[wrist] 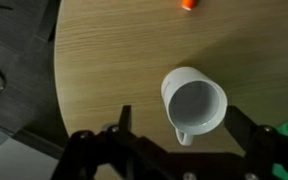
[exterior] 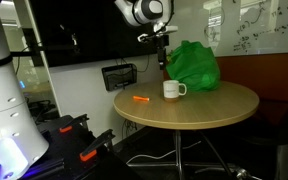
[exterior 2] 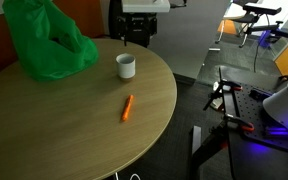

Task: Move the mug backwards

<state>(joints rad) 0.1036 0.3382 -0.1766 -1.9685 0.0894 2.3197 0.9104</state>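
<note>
The white mug [exterior: 172,90] stands upright on the round wooden table [exterior: 199,112], next to the green bag. It also shows in an exterior view [exterior 2: 126,66] and from above in the wrist view [wrist: 194,103], empty, with its handle toward the gripper base. My gripper [exterior: 162,60] hangs above the mug, a little behind it; it shows at the table's far edge in an exterior view [exterior 2: 137,38]. In the wrist view its fingers [wrist: 182,125] are spread wide on either side of the mug, open and not touching it.
A green bag [exterior: 194,63] sits on the table close behind the mug, also seen in an exterior view [exterior 2: 44,42]. An orange marker [exterior 2: 127,107] lies on the table in front of the mug. A monitor [exterior: 119,76] stands off the table's edge.
</note>
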